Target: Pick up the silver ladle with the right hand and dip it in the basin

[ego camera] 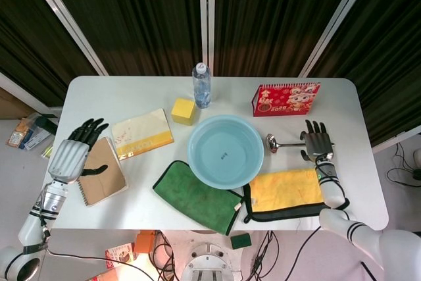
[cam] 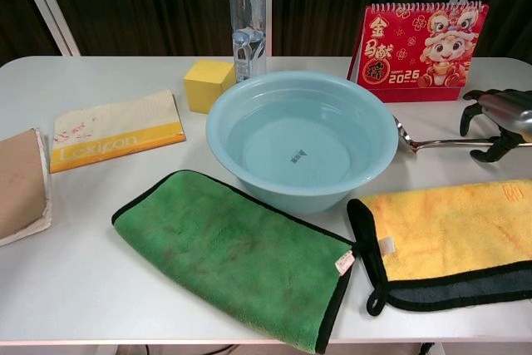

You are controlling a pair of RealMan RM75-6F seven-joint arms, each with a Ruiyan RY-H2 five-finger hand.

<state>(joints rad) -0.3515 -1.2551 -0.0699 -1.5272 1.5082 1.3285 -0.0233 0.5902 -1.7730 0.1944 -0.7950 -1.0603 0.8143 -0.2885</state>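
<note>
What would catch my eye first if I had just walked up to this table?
Probably the big pale blue basin in the middle, with a green cloth and a yellow cloth in front of it. Then the bright red calendar at the back right, and the right hand over a silver ladle.
</note>
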